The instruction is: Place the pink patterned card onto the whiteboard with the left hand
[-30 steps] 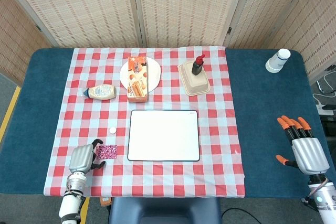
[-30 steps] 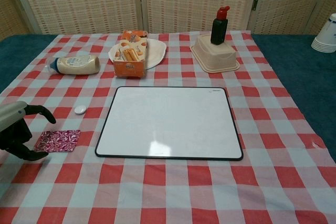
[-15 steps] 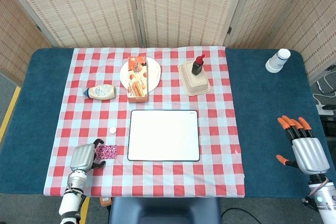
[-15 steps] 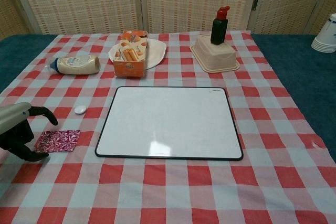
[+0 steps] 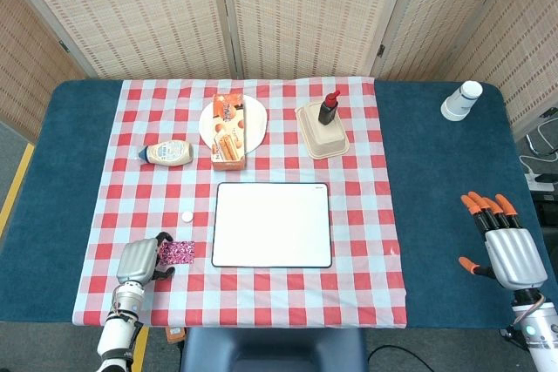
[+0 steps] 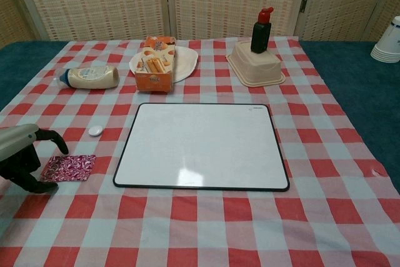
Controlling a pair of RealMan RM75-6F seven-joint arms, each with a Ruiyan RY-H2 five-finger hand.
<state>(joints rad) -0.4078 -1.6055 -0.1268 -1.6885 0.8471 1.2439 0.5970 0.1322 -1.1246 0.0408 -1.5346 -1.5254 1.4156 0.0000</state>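
The desk [image 5: 436,180] carries one red-checked tablecloth [image 5: 366,241], and near its front middle lies the one whiteboard [image 5: 272,224], flat and bare. Behind it stand one white plate [image 5: 255,119] with one orange snack box [image 5: 227,131] across it, one beige lidded container [image 5: 321,132] topped by one dark bottle with a red cap [image 5: 329,108], one mayonnaise bottle [image 5: 169,153] lying on its side, and one stack of paper cups [image 5: 461,100] far right. The left robot hand [image 5: 138,261] sits at the cloth's front left, fingers curled around the near edge of the one pink patterned card [image 6: 68,168], which lies flat on the cloth just left of the whiteboard; whether it is pinched or only touched I cannot tell. The right robot hand [image 5: 501,246] hovers spread and empty, well apart. The likely risk: the card is thin and flat, so fingertips may slide over it, push it away, or bunch the cloth instead of lifting it. One small white cap [image 5: 187,216] lies nearby.
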